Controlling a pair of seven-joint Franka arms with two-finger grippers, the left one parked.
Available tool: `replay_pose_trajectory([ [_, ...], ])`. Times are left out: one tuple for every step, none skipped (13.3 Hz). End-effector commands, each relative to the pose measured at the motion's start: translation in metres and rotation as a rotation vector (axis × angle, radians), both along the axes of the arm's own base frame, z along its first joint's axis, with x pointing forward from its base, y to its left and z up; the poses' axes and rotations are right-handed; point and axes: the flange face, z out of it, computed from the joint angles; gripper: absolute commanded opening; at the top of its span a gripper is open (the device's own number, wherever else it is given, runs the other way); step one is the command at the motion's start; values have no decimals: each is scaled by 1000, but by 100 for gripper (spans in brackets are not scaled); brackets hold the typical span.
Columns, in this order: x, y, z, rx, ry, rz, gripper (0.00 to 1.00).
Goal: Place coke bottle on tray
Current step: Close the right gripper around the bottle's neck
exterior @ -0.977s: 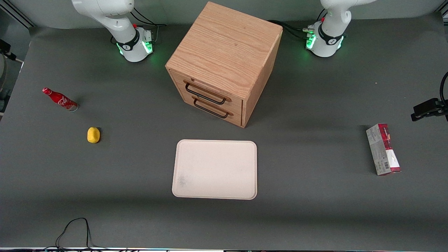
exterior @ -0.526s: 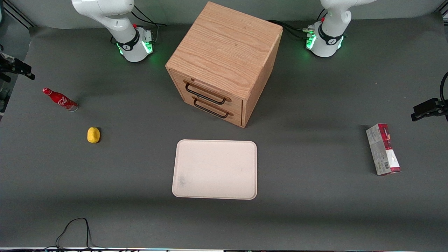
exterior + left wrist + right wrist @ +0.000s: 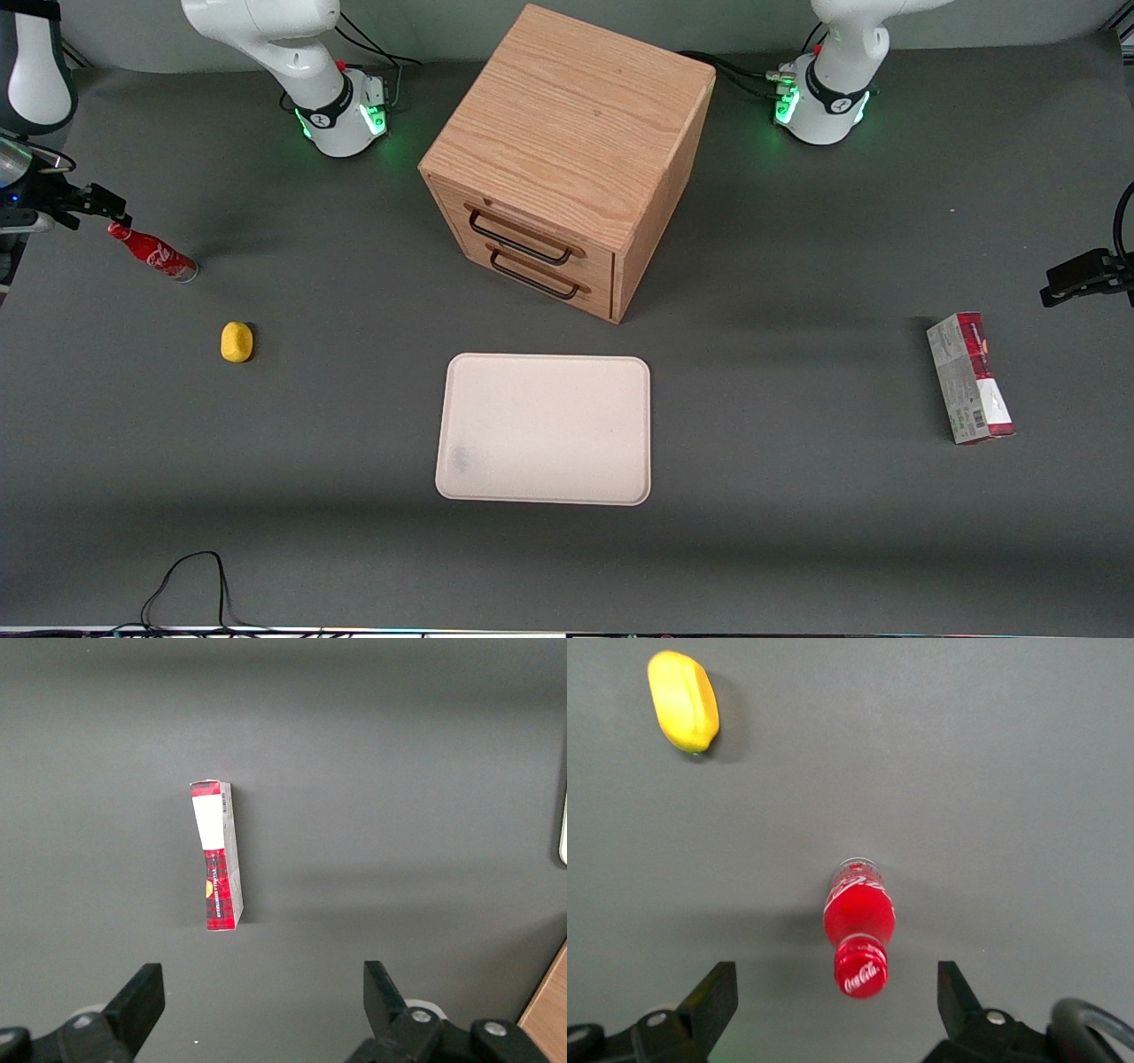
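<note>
The coke bottle (image 3: 152,252) is small and red, with white script and a silvery base. It stands upright on the dark mat toward the working arm's end of the table. In the right wrist view I look down on its red cap and body (image 3: 859,935). My right gripper (image 3: 102,206) hangs above the cap. It is open and empty (image 3: 834,990), with the cap below the two spread fingers and touching neither. The pale cream tray (image 3: 543,429) lies flat and bare in front of the cabinet, far from the bottle.
A yellow lemon-like object (image 3: 236,342) lies near the bottle, closer to the front camera, and also shows in the right wrist view (image 3: 683,700). An oak drawer cabinet (image 3: 567,151) stands mid-table. A red-and-grey carton (image 3: 970,377) lies toward the parked arm's end.
My right gripper has come into the front view from the working arm's end and moved over the bottle's cap. The bottle and tray have not moved.
</note>
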Motion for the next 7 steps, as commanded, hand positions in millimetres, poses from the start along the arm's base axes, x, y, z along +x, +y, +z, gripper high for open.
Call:
replay_pose_trajectory([
  [1, -6, -22, -36, 11, 11, 100],
  [2, -8, -29, -46, 17, 13, 100],
  [4, -9, -35, -54, 22, 16, 100],
  [4, -9, -39, -57, 27, 14, 100],
  [4, -9, -41, -57, 33, 14, 100],
  [4, -9, -41, -53, 36, 12, 100],
  [3, -9, -42, -51, 42, 13, 100],
])
